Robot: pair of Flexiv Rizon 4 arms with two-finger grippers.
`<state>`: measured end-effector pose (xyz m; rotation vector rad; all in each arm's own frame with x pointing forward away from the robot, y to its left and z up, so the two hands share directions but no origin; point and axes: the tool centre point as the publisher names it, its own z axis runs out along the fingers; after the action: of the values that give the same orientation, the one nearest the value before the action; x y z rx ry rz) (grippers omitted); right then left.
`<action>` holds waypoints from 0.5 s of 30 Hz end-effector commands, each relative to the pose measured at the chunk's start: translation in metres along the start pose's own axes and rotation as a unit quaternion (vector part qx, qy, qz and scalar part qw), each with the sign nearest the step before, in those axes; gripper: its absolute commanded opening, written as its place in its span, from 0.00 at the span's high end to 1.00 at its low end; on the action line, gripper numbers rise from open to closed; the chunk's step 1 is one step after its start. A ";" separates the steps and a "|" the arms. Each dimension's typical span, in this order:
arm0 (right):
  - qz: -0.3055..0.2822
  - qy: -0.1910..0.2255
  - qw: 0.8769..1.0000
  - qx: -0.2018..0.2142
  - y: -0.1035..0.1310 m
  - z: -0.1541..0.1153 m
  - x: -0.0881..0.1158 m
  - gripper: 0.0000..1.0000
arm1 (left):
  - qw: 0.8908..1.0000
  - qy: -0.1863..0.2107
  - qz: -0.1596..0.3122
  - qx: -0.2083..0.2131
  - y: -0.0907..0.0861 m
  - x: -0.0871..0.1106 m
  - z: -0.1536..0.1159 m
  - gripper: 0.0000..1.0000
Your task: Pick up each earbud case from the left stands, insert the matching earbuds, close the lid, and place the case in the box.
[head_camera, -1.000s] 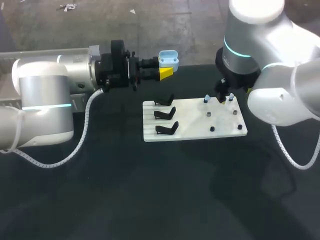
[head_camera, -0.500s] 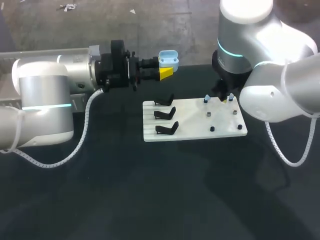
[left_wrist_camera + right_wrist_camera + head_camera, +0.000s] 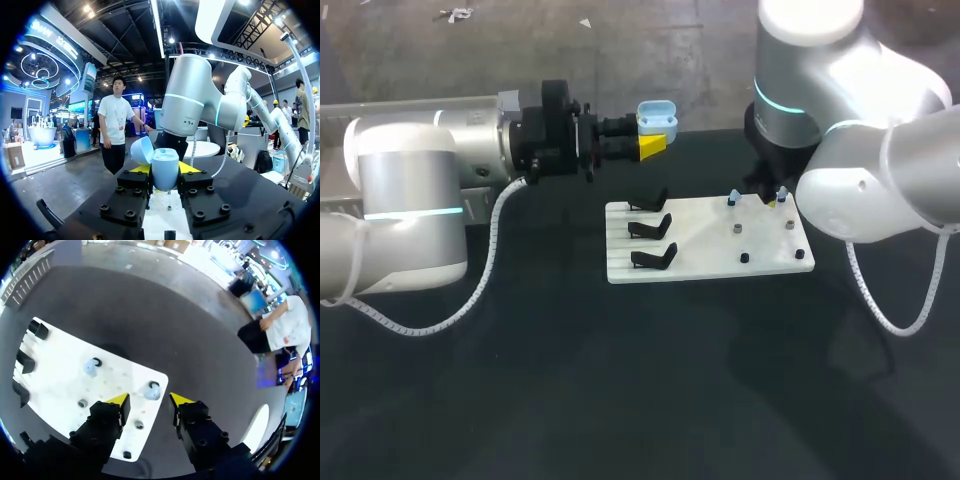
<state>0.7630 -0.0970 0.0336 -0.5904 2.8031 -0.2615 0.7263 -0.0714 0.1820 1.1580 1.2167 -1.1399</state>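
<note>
On the dark table [image 3: 620,390], the left hand [image 3: 654,135] was clenched on a light-blue earbud case [image 3: 164,165], gripping it from both sides above the table's far edge, behind the white board's left part. The case was smooth and rounded, with its lid swung open. The right hand [image 3: 148,399] hung released over the board's far right part, fingers spread and touching nothing. Three black stands [image 3: 653,227] stood bare on the board's left side. Two light-blue earbuds [image 3: 150,390] sat on pegs, one just ahead of the gap between the right hand's fingers.

No readable text, label, number or sign on earbud case [image 3: 657,114], white board [image 3: 705,240]
</note>
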 end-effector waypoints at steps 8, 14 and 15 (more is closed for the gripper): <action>0.001 0.006 1.000 -0.002 -0.001 0.008 -0.004 0.55 | 1.000 0.000 0.001 -0.003 -0.001 0.000 0.000 1.00; 0.004 0.006 1.000 -0.002 -0.002 0.009 -0.005 0.58 | 1.000 0.000 0.001 -0.003 -0.001 0.000 0.000 1.00; 0.004 0.006 1.000 -0.002 -0.002 0.008 -0.006 0.59 | 1.000 0.000 0.001 -0.003 -0.001 0.000 0.000 1.00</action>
<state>0.7683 -0.0984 0.0272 -0.5802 2.8125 -0.2558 0.7263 -0.0714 0.1820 1.1580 1.2167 -1.1399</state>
